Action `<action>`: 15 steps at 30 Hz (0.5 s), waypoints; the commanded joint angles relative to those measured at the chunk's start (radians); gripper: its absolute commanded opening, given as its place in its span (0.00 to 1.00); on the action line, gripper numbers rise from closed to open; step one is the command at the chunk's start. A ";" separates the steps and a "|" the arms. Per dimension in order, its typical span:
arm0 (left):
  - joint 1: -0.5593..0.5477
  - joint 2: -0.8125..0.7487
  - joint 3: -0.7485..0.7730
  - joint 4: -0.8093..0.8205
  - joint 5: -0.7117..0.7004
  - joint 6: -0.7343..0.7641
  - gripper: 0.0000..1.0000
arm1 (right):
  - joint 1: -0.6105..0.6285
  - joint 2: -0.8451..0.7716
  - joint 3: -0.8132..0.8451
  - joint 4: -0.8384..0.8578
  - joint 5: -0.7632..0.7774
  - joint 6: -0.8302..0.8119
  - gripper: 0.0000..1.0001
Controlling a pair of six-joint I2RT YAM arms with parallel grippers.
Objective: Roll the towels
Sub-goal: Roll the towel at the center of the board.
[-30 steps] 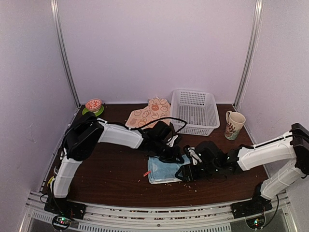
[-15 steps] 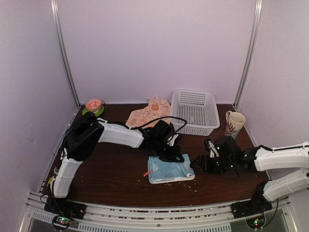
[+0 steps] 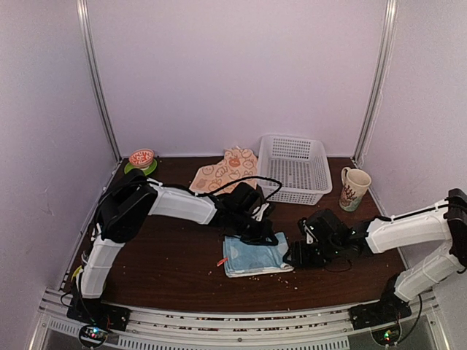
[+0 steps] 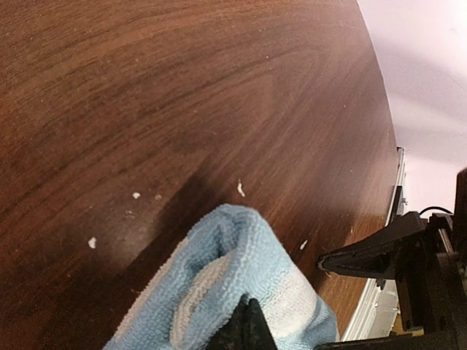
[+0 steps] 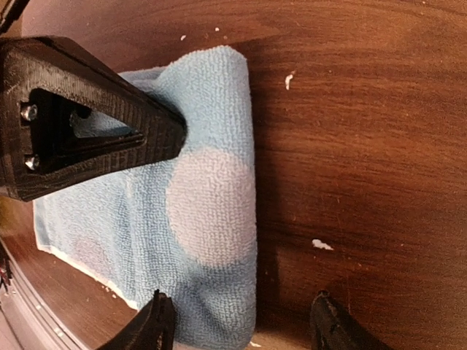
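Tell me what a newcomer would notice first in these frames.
Both arms meet at the light blue towel at the table's front centre. The left end effector is shut with its tip on the towel's far edge, and the right end effector stands open at the towel's folded right edge. At the back, the cream towel lies unrolled just left of the white basket.

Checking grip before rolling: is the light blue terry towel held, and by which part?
The left gripper only rests its shut tips on the light blue terry towel at its far edge. The right gripper stands open at the towel's right end, holding nothing.
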 commanded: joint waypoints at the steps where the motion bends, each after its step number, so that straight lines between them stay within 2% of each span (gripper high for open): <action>1: 0.009 -0.020 -0.028 -0.021 -0.030 0.005 0.00 | 0.064 0.073 0.056 -0.279 0.098 -0.044 0.64; 5: 0.009 -0.019 -0.028 -0.024 -0.024 0.006 0.00 | 0.137 0.142 0.154 -0.428 0.171 -0.083 0.64; 9: 0.010 -0.017 -0.028 -0.026 -0.024 0.008 0.00 | 0.159 0.175 0.204 -0.483 0.202 -0.096 0.64; 12: 0.009 -0.016 -0.029 -0.024 -0.022 0.010 0.00 | 0.151 0.115 0.217 -0.451 0.200 -0.074 0.65; 15: 0.010 -0.015 -0.032 -0.024 -0.020 0.012 0.00 | 0.107 0.007 0.186 -0.337 0.157 -0.018 0.66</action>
